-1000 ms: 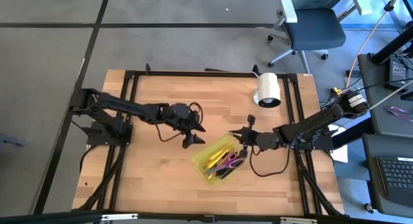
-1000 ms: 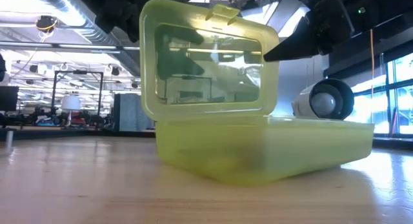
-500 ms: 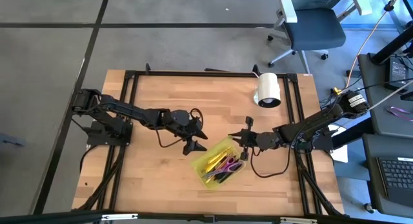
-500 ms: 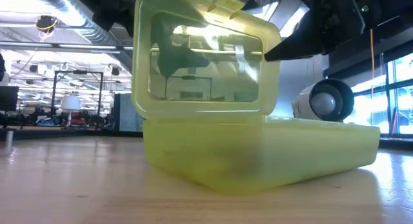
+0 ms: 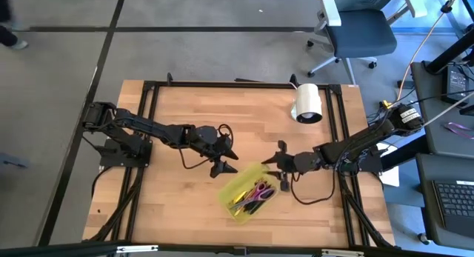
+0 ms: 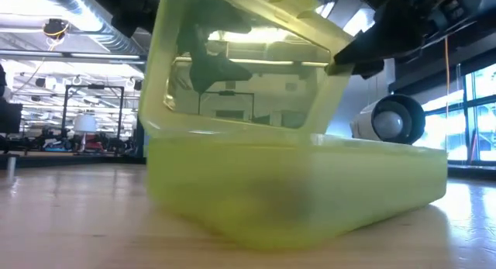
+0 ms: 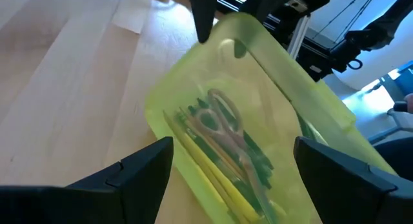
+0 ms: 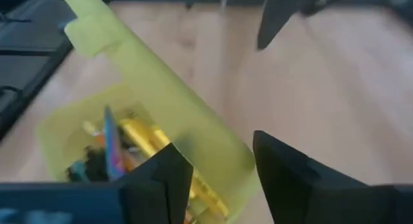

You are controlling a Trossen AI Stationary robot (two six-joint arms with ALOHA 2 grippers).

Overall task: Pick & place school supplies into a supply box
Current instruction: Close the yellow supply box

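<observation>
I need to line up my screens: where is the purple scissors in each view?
High: scissors in the box, lower centre.
Low: not distinguishable through the box wall.
Left wrist: centre, seen through the lid.
Right wrist: not clearly visible.
Shared landmark: the box.

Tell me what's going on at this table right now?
Two robot arms are working on a yellow-green supply box near the table's middle. Pens, pencils and purple-handled scissors already lie inside it. The lid is tilted partway over the base, not shut. The left tool and the right tool sit at the box's far edge, both open, holding nothing. A white roll stands apart.
</observation>
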